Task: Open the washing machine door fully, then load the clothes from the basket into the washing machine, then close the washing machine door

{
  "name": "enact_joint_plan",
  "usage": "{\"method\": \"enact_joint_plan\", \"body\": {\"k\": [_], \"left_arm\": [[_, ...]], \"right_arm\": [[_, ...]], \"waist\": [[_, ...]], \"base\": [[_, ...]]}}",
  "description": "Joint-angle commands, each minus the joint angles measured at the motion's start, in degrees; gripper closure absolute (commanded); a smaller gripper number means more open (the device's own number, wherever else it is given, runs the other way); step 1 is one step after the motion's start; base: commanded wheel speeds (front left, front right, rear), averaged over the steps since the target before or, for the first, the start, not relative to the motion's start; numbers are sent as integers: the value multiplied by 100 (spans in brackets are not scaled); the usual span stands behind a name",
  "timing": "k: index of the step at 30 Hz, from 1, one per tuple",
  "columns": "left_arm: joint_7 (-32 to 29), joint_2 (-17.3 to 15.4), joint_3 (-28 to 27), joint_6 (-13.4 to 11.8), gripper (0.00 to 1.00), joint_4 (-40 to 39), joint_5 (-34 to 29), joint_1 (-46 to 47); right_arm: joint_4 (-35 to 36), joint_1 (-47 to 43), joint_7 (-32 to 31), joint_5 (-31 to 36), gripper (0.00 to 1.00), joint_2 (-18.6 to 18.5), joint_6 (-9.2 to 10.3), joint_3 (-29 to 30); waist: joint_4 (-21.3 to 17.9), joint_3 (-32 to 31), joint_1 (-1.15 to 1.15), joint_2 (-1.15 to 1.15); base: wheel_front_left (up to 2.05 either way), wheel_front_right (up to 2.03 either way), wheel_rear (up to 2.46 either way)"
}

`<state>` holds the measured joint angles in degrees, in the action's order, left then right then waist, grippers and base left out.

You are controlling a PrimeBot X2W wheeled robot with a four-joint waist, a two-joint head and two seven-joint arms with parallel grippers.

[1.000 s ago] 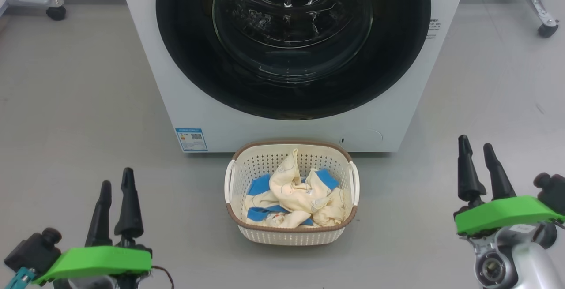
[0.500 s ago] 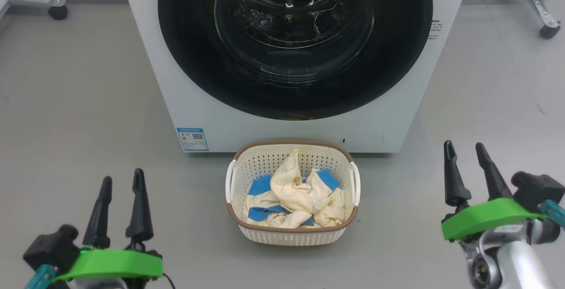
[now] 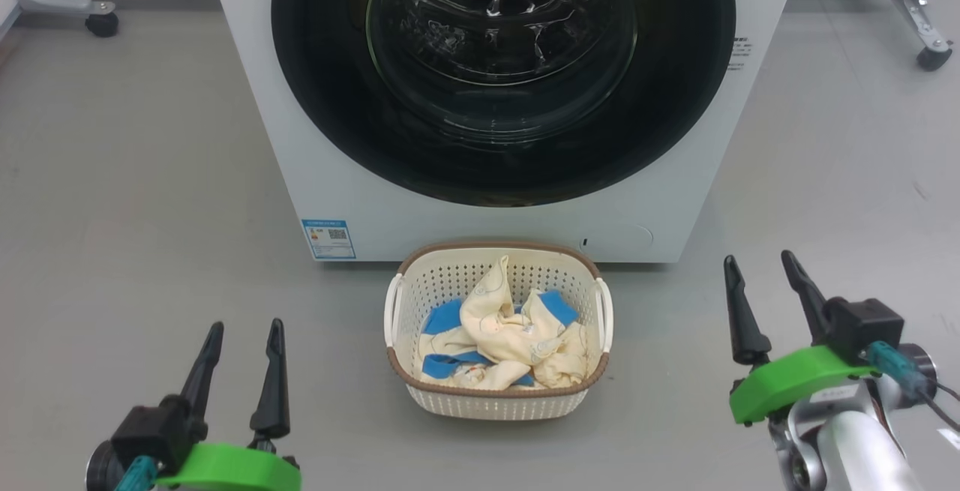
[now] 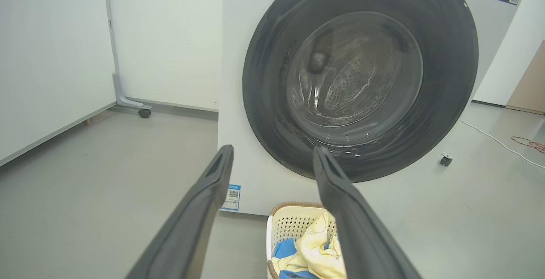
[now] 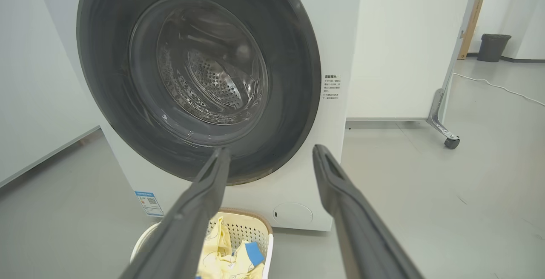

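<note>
The white washing machine (image 3: 330, 184) stands ahead with its round black-rimmed door (image 3: 675, 101) shut flat against the front; the steel drum shows through the glass. On the floor just in front sits the cream basket (image 3: 495, 399) holding the cream-yellow and blue clothes (image 3: 502, 330). My left gripper (image 3: 247, 324) hovers open over the floor left of the basket, empty. My right gripper (image 3: 757, 258) is open and empty to the basket's right. The door (image 4: 447, 100) and basket (image 4: 294, 219) also show in the left wrist view, and the door (image 5: 294, 79) and clothes (image 5: 221, 253) in the right wrist view.
Grey floor lies on both sides of the machine. A wheeled partition foot (image 3: 97, 22) stands at the far left and another (image 3: 930, 56) at the far right. White panels flank the machine; a cable (image 4: 494, 138) lies on the floor and a dark bin (image 5: 493, 47) stands far off.
Both grippers have swung inward toward the basket, the left one shifting right and the right one shifting left and slightly down. Both stay open. Basket, clothes and door are unchanged.
</note>
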<state>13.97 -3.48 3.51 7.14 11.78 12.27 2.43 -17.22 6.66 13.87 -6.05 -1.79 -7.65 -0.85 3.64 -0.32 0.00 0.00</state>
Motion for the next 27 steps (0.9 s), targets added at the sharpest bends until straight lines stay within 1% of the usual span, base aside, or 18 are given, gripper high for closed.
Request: {"method": "enact_joint_plan", "body": {"k": [1, 7, 14, 27], "left_arm": [[91, -104, -180, 35, 0, -148, -167, 309], [103, -88, -170, 35, 0, 77, -144, 298], [103, -87, -137, 35, 0, 303, -31, 329], [103, -98, -142, 35, 0, 344, -38, 375]], "right_arm": [[127, 375, 101, 167, 0, -109, 16, -164], [-151, 423, 113, 158, 0, -109, 16, -183], [-318, 471, 113, -21, 0, -109, 16, -170], [-385, 517, 113, -53, 0, -109, 16, -156]], "waist": [[-1, -6, 0, 0], [-22, -34, 0, 0], [-45, -51, 0, 0], [-44, -1, 0, 0]], "base": [[0, 0, 0], [0, 0, 0], [0, 0, 0], [0, 0, 0]]}}
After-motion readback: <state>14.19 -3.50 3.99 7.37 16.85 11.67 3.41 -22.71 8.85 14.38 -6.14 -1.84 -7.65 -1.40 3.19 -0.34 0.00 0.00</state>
